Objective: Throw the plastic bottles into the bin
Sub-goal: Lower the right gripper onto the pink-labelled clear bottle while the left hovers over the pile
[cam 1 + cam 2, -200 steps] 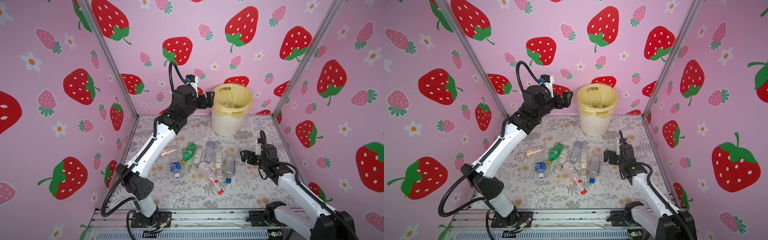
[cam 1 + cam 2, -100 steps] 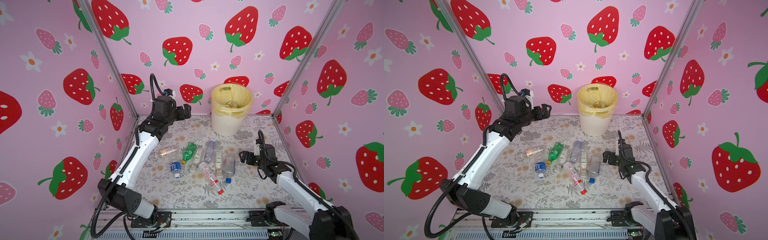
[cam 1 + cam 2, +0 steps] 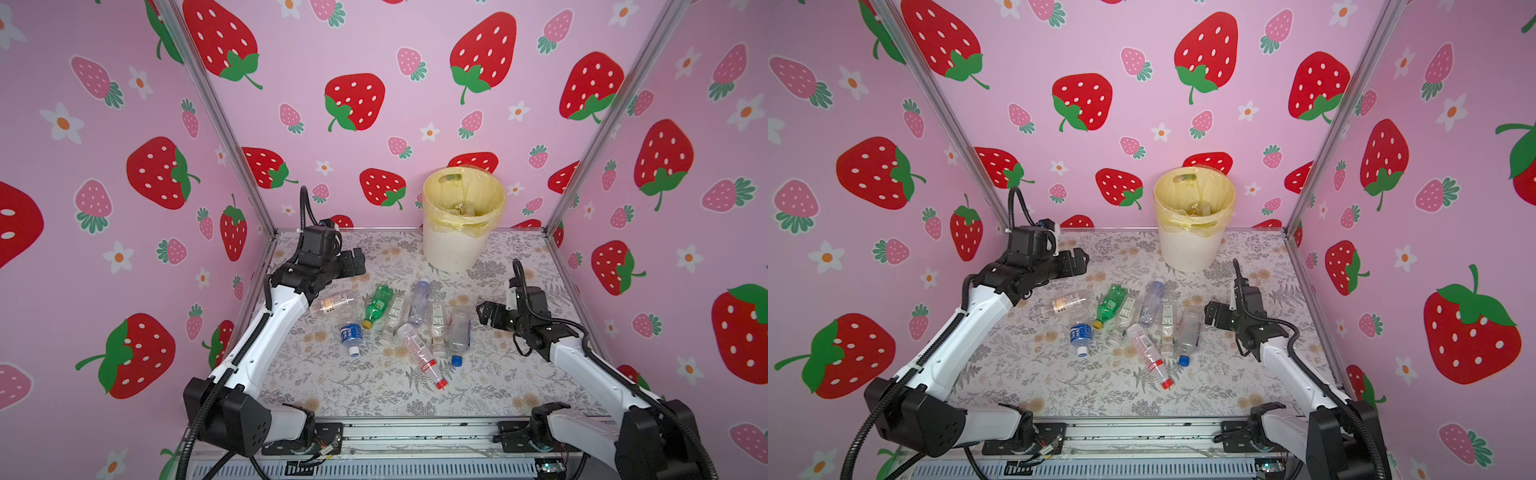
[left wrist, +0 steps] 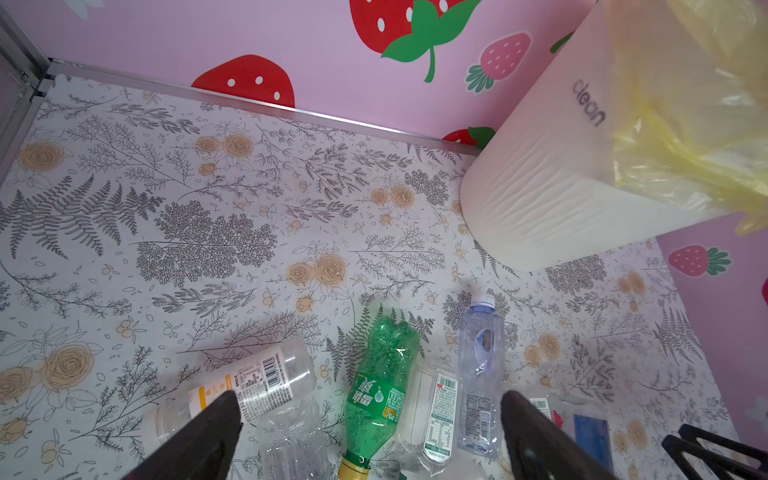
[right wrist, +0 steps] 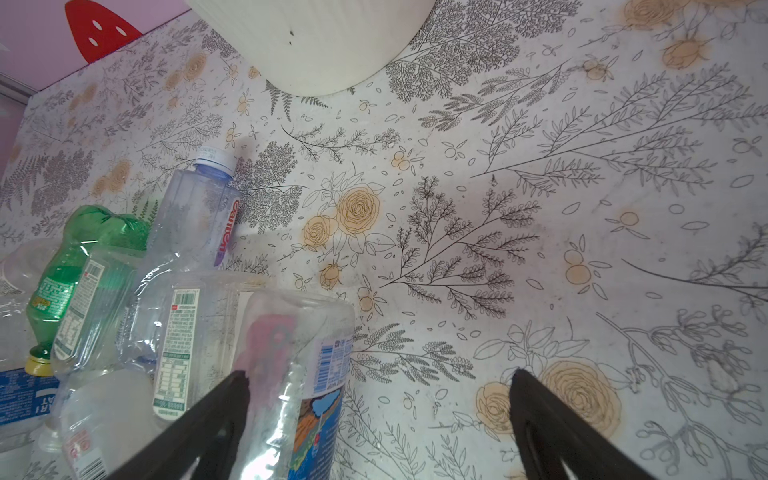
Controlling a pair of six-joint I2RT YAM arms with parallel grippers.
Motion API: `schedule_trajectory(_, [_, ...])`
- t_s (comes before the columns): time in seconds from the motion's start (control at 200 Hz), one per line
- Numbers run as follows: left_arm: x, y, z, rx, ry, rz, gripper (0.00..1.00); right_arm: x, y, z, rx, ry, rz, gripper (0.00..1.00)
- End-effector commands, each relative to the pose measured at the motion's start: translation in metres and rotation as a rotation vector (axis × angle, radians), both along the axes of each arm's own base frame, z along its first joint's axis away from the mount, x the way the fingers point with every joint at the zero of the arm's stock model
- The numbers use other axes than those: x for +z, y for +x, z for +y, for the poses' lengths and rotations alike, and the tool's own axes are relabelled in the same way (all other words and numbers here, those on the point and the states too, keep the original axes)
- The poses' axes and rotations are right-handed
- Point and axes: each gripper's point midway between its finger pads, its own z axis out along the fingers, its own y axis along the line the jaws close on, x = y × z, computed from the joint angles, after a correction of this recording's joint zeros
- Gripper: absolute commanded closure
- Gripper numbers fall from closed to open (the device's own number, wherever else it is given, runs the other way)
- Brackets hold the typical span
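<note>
With left pincer [image 3: 358, 262] and right pincer [image 3: 483, 316] both wide, lower the left squarely across the orange-labelled bottle [image 3: 332, 304], avoiding the green bottle [image 3: 378, 305].

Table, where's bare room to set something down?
Bare floral table runs between the bottles and the front rail, and along the back wall from the left claw to the bin. Crowded: the middle, bottles packed beside the right claw.
</note>
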Motion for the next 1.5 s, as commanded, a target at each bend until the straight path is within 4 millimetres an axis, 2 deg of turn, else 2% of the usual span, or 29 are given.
schedule_trajectory(0.0, [-0.016, -0.02, 0.009, 0.007, 0.012, 0.046, 0.01, -0.008, -0.008, 0.001, -0.028, 0.045, 0.032, 0.01])
schedule_trajectory(0.105, [-0.021, -0.024, 0.015, 0.023, 0.032, 0.038, 0.01, -0.012, -0.011, 0.004, -0.032, 0.064, 0.049, 0.01])
schedule_trajectory(0.27, [-0.021, -0.023, 0.016, 0.023, 0.029, 0.058, 0.01, -0.015, -0.016, 0.012, -0.027, 0.066, 0.078, 0.01])
schedule_trajectory(0.375, [-0.028, -0.022, 0.017, 0.03, 0.022, 0.086, 0.01, -0.014, -0.02, 0.02, -0.026, 0.062, 0.081, 0.01])
schedule_trajectory(0.715, [-0.035, -0.019, 0.019, 0.036, 0.003, 0.126, 0.01, -0.034, -0.034, 0.04, -0.002, -0.01, 0.134, 0.01])
schedule_trajectory(1.081, [-0.032, -0.02, 0.023, 0.05, -0.007, 0.112, 0.01, -0.027, -0.03, 0.057, 0.019, -0.061, 0.117, 0.0])
schedule_trajectory(1.496, [-0.031, -0.02, 0.025, 0.057, -0.035, 0.114, 0.01, -0.048, -0.032, 0.076, 0.065, -0.06, 0.168, 0.05])
